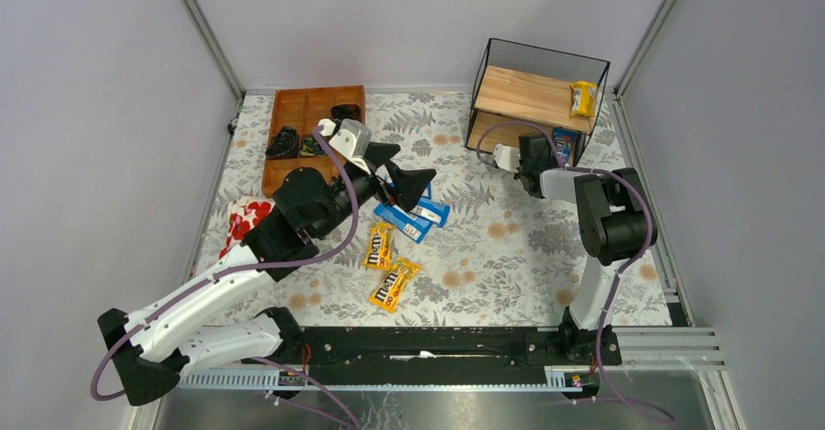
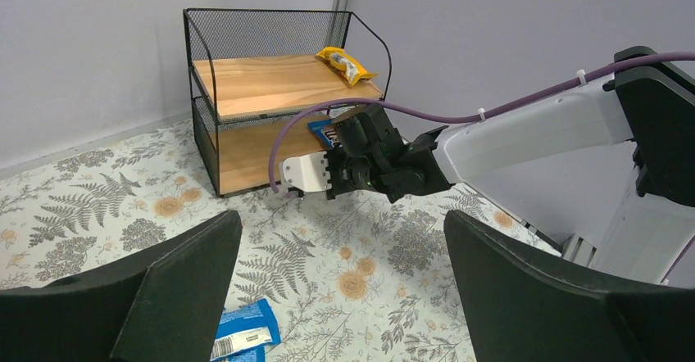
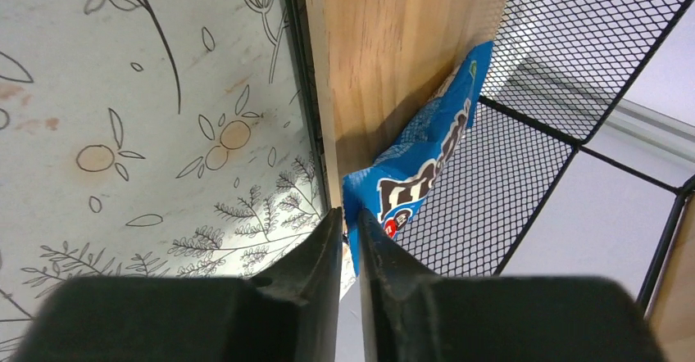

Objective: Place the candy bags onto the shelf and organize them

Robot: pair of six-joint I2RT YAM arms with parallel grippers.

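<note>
The shelf [image 1: 530, 94] stands at the back right, with one yellow candy bag [image 1: 583, 98] on its top board. My right gripper [image 1: 551, 155] is nearly shut and empty, just in front of a blue candy bag [image 3: 418, 161] at the right end of the lower board [image 3: 385, 42], and the bag leans against the mesh. My left gripper [image 1: 409, 185] is open and empty, hovering over a small pile of blue bags [image 1: 413, 218] on the mat. Two yellow bags [image 1: 378, 245] [image 1: 395, 284] lie nearer the front. In the left wrist view one blue bag [image 2: 242, 333] shows below my left gripper [image 2: 340, 223].
A brown wooden compartment tray [image 1: 311, 124] with dark items stands at the back left. A red-and-white floral pouch [image 1: 243, 221] lies at the left edge, beside my left arm. Grey walls enclose the mat on three sides.
</note>
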